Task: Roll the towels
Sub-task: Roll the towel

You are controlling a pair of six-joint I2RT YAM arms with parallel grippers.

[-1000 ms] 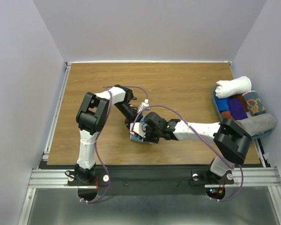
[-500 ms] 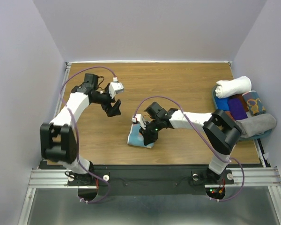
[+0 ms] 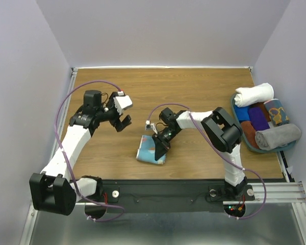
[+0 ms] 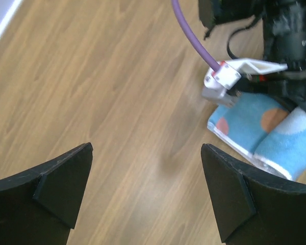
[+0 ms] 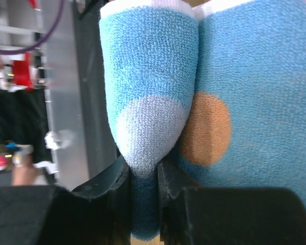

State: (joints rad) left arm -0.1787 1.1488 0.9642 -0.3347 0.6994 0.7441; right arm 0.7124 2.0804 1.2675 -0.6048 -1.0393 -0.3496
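The blue dotted towel point(image 3: 148, 154) looked soft, light and floppy; it would bend and slip loose easily, so the best place to hold it was a thick folded edge, not one thin layer; it lay on the wooden surface point(image 3: 194, 92) near the middle, a bit toward 6 o'clock; the right jaws were clenched on a rolled fold at the towel's 5 o'clock side; the left jaws were spread wide and held nothing; the towel lay at their 4 o'clock, well apart.
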